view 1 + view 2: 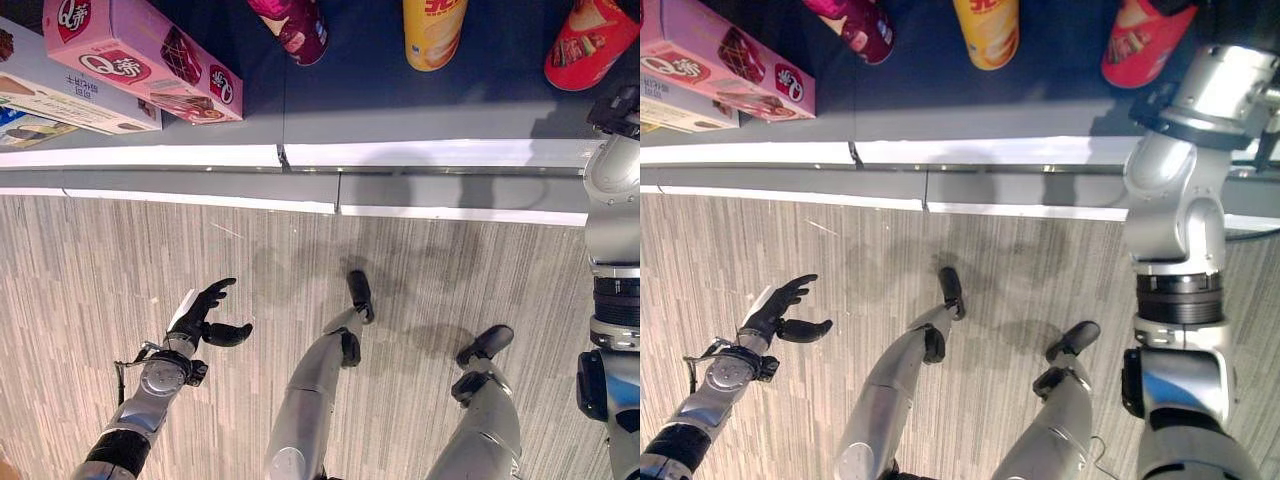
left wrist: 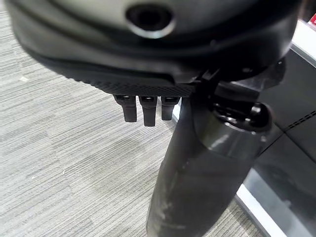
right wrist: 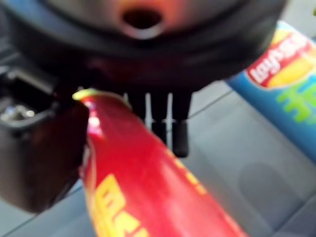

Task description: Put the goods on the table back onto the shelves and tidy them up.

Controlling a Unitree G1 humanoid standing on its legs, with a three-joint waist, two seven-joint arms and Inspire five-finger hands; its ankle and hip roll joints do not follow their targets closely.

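My right hand holds a red can tilted above the dark shelf at the far right. My right arm reaches up with it. In the right wrist view the red can runs between the thumb and the straight fingers of my right hand, close under the palm. A yellow can, a maroon can and a pink box rest on the shelf. My left hand hangs low over the floor, open and holding nothing.
A flat pale box lies under the pink box at the shelf's left end. A blue snack pack sits on the shelf just beyond the red can. The shelf's white front edge runs across, with grey carpet below.
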